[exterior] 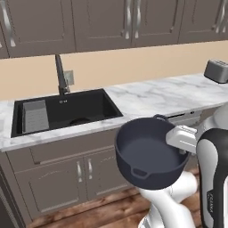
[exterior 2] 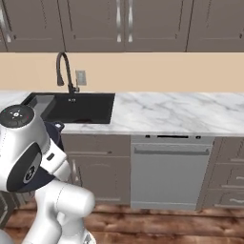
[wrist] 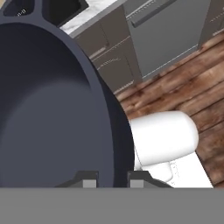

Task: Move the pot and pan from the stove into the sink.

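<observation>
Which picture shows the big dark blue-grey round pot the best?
The left base view: the deep dark blue-grey round pot shows whole, tilted, with both loop handles, in front of the cabinets. The hand view gives a close-up of its inside and rim. The right base view shows a sliver behind the arm.

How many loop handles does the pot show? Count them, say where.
2. One loop handle on the pot's lower rim, toward the floor; the other on its upper rim, toward the counter.

Pot (exterior: 149, 153) held in air, tilted, opening toward cam, in front of lower cabinets (exterior: 67, 178). Gripper on its right rim, tips hidden. Sink (exterior: 67, 111) up-left; toaster (exterior: 217, 70) far right on counter (exterior: 156, 95).
</observation>
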Available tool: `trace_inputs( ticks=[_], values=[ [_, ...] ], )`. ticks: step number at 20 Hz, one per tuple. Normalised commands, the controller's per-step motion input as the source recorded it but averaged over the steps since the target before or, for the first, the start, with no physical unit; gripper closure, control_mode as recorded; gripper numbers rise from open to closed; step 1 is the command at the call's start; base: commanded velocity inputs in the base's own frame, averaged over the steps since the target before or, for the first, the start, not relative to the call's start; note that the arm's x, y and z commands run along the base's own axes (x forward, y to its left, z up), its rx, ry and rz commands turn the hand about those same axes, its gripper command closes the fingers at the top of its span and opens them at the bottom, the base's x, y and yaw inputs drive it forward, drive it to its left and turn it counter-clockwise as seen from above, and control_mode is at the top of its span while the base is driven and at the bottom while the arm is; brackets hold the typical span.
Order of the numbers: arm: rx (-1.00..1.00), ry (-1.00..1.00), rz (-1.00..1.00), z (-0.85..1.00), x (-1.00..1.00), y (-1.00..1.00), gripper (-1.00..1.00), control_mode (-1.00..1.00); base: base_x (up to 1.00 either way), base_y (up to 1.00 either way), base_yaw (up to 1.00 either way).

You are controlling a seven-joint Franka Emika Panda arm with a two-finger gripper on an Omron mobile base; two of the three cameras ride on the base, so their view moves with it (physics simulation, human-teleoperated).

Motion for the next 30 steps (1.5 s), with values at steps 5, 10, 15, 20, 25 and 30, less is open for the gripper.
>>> trace_inputs(
  ticks=[5,10,15,20,25,30],
  values=[
    [0.0,0.0,0.0,0.0,0.0,0.0,1.0,1.0,0.52,0.17,0.0],
    [0.0,0.0,0.0,0.0,0.0,0.0,1.0,1.0,0.6,0.19,-0.01],
    [0.0,0.0,0.0,0.0,0.0,0.0,1.0,1.0,0.64,0.16,-0.02],
    [0.0,0.0,0.0,0.0,0.0,0.0,1.0,1.0,0.64,0.16,-0.02],
    [0.0,0.0,0.0,0.0,0.0,0.0,1.0,1.0,0.6,0.17,-0.02],
    [0.0,0.0,0.0,0.0,0.0,0.0,1.0,1.0,0.54,0.19,-0.02]
  ],
)
